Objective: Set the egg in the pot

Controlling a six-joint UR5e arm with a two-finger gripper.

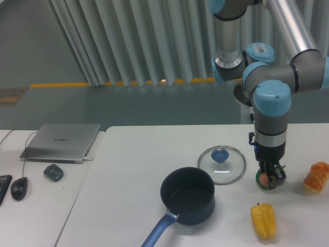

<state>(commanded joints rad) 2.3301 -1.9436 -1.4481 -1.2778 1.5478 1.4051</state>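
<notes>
Between our jaws sits the egg (264, 178), gripped low over the tabletop (128, 170); the pot (187, 194) waits well to their left, beyond the glass lid (222, 164). Smooth shell could slip mid-carry if our squeeze is light.

My pincer (269, 180) is black, below a grey wrist with light-blue caps. Between its fingers sits the orange-brown egg (263, 178), with a green ring showing around it. Just left of my pincer lies the clear glass lid (222, 164) with a blue knob. Further left and nearer the camera, the pot (187, 194) is dark navy with a lighter-blue handle. Right of my pincer is an orange bread-like item (316, 176); in front of it, a yellow bell pepper (263, 220). The desk (128, 170) is white.
</notes>
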